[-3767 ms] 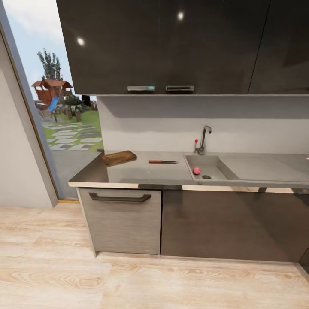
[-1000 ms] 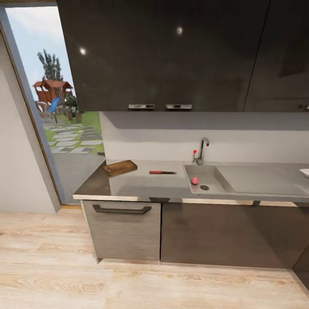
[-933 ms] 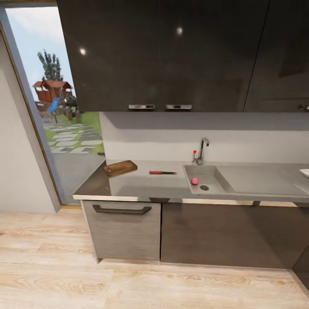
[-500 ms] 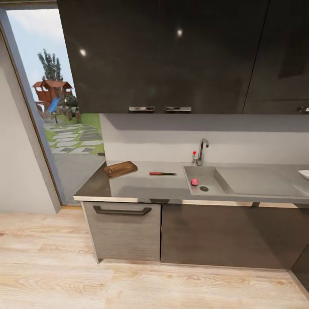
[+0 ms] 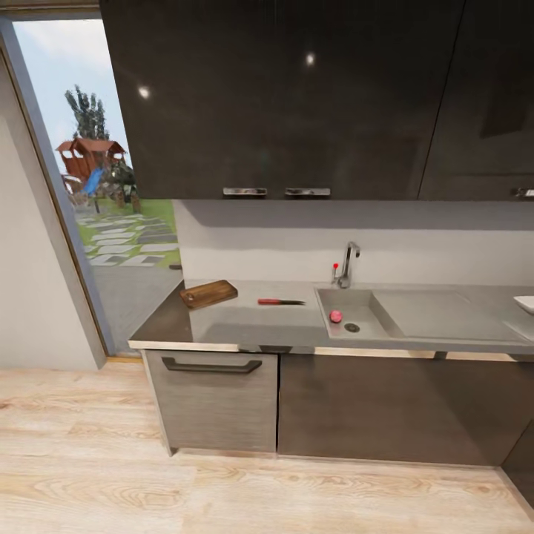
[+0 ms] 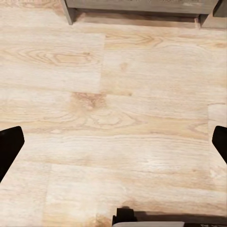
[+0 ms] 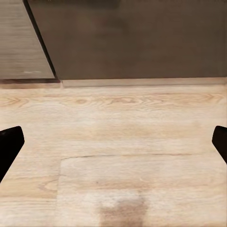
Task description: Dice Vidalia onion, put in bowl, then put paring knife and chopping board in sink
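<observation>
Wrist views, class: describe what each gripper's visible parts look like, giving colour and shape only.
Of the left gripper, two plain black fingertips with angled edges show at the picture's sides, plus a dark-and-grey edge at the bottom. The right gripper shows matching black angled fingertips. No cables or markings are visible.

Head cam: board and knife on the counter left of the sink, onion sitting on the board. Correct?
Not quite. In the head view the Vidalia onion lies in the sink beside the drain, not on the chopping board. The rest holds: board and paring knife are on the countertop left of the sink.
</observation>
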Tool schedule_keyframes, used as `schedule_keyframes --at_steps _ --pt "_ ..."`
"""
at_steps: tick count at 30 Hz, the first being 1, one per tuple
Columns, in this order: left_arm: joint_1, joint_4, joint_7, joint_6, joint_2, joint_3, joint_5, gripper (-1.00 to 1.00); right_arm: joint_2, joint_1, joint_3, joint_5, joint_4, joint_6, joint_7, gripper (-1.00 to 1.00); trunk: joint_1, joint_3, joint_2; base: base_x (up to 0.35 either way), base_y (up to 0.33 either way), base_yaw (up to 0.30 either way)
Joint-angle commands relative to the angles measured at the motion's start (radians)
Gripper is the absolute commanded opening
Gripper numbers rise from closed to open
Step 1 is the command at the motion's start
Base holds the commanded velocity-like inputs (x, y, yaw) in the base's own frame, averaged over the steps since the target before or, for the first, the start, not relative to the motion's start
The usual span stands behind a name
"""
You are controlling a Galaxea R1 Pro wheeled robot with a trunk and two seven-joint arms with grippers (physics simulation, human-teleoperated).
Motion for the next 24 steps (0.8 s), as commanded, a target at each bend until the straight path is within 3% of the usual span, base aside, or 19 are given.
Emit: schedule_keyframes --at_steps 1,24 --pt "0.000 -0.002 -0.001 -0.001 0.000 0.000 0.005 1.00 0.001 -0.001 -0.003 0.001 0.000 -0.003 0.000 1.00 -0.004 0.002 0.006 0.000 0.000 0.000" --pt "0.000 -0.003 -0.001 -0.001 0.000 0.000 0.005 1.00 0.001 -0.001 -0.003 0.001 0.001 -0.003 0.000 1.00 -0.092 0.074 0.167 0.000 0.000 0.000"
